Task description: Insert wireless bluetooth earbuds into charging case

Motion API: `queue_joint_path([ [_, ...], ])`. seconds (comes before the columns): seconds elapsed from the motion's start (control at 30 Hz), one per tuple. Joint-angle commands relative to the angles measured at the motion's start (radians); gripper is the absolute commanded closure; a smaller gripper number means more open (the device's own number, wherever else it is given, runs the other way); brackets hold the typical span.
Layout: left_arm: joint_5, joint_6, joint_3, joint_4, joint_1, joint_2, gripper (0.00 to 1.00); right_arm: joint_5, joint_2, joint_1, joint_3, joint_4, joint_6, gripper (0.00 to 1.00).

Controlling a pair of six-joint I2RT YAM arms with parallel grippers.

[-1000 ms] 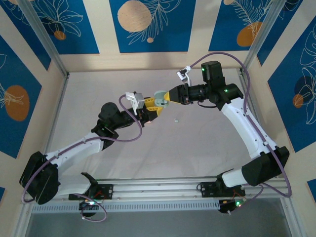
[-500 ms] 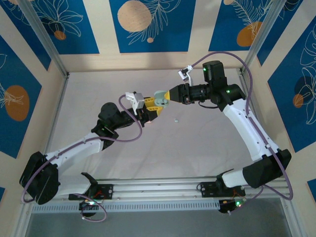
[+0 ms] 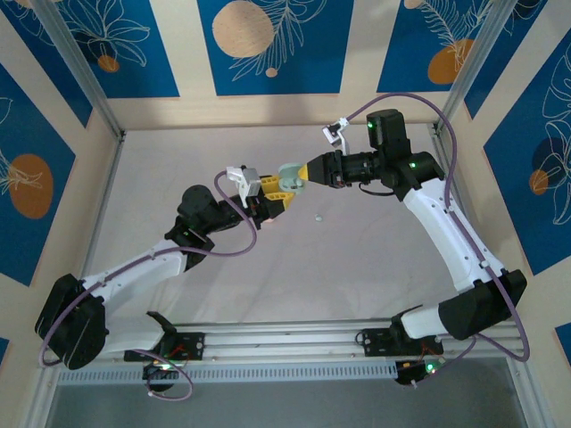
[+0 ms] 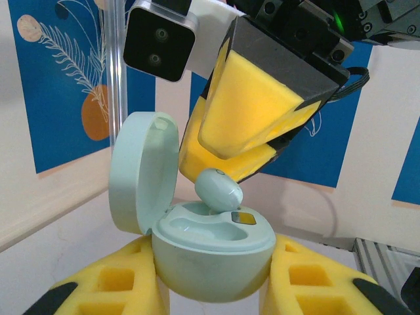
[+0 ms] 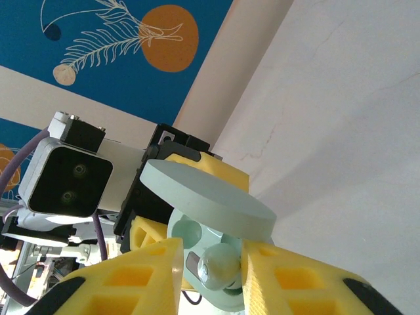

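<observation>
My left gripper (image 3: 278, 194) (image 4: 213, 289) is shut on a mint charging case (image 3: 287, 178) (image 4: 213, 246) and holds it in the air with its lid (image 4: 141, 174) swung open. One mint earbud (image 4: 218, 190) (image 5: 220, 266) leans tilted in the case's rear slot, its rounded end up. My right gripper (image 3: 300, 175) (image 5: 210, 254) comes in from the right above the case, its yellow pads (image 4: 246, 131) still parted around that earbud. The front slot (image 4: 197, 230) is bare. Another small pale earbud (image 3: 317, 216) lies on the table just below the grippers.
The white tabletop (image 3: 357, 259) spreads around both arms. Metal frame posts (image 3: 85, 80) stand at the corners, with blue patterned panels behind them. An aluminium rail (image 3: 285, 343) carrying the arm bases runs along the near edge.
The right arm has shifted very slightly with the earbud at the case. The left arm and the case have stayed put.
</observation>
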Motion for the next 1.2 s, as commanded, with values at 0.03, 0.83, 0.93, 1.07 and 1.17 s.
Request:
queue_joint_path([
  [0.03, 0.008, -0.008, 0.025, 0.043, -0.009, -0.019, 0.76, -0.01, -0.019, 0.002, 0.031, 0.001, -0.001, 0.69],
  [0.83, -0.001, -0.002, 0.015, 0.046, -0.009, -0.032, 0.76, 0.23, -0.128, -0.09, -0.073, 0.032, 0.061, 0.57],
  [0.93, -0.001, -0.001, 0.013, 0.041, -0.009, -0.038, 0.76, 0.263, -0.128, -0.129, -0.117, 0.033, 0.114, 0.57],
  [1.07, -0.005, 0.0, 0.008, 0.041, -0.01, -0.046, 0.76, 0.277, -0.093, -0.185, -0.169, -0.003, 0.136, 0.56],
  [1.17, -0.011, 0.001, 0.005, 0.04, -0.009, -0.055, 0.76, 0.289, -0.043, -0.189, -0.198, -0.038, 0.105, 0.57],
])
